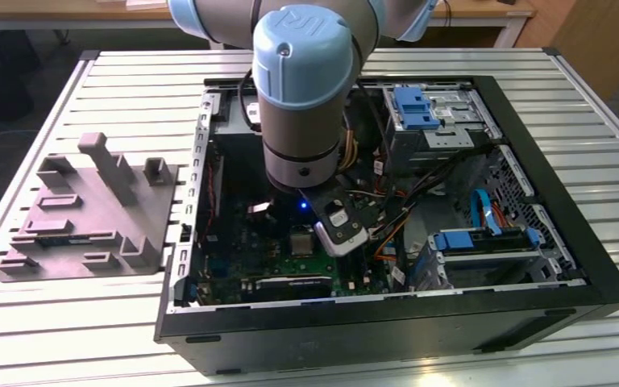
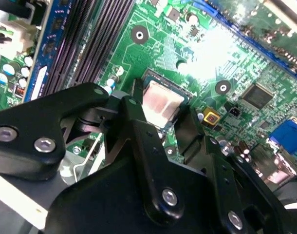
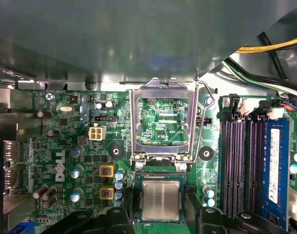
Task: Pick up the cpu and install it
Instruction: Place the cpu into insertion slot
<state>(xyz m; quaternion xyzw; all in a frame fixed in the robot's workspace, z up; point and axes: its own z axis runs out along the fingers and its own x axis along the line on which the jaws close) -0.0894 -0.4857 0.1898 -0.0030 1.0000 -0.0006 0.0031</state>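
Closely, tool [image 3: 161,207] straddles cpu [image 3: 160,199]; slim gaps both edges.

White logo lettering [image 3: 59,165] on the green motherboard [image 3: 41,146] (beside the capacitors [image 3: 76,171]); a printed sticker [image 3: 274,168] on the memory stick [image 3: 283,170].

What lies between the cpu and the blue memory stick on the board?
Beside the cpu stand small capacitors, then empty memory slots before the blue memory stick; first wrist view.
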